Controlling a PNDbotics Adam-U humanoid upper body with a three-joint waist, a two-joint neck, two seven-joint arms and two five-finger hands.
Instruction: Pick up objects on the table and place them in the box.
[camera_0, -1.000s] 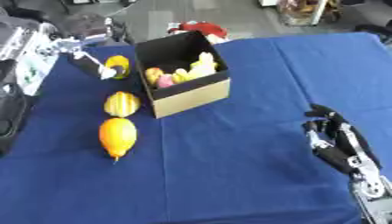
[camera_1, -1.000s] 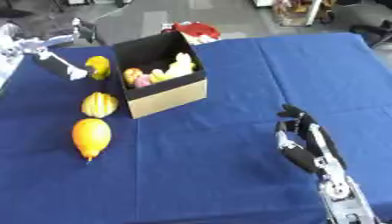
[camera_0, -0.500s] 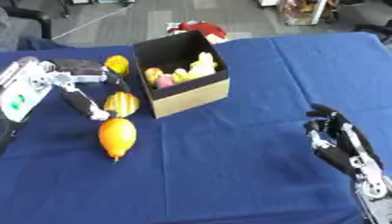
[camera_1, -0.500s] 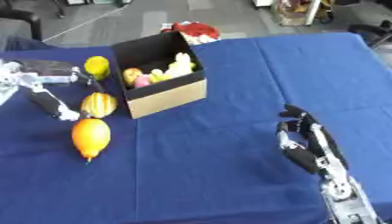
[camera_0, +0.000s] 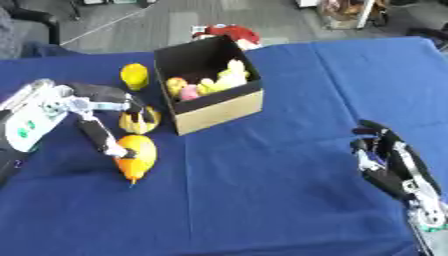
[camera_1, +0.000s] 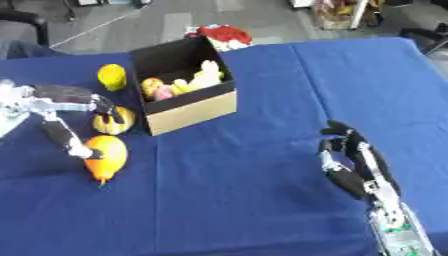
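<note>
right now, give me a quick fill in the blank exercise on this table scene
1. The cloth on the table is ____.
2. The left hand reaches over the fruit on the ____ side of the box.
3. The right hand holds ____.
4. The large orange fruit lies on the ____, not in the box.

Missing words: blue; left; nothing; table

1. We reach our left hand (camera_0: 96, 117) in from the left side, fingers spread and extended low over the table.
2. Our right hand (camera_0: 385, 152) rests idle at lower right, fingers relaxed, pointing forward and left.
</note>
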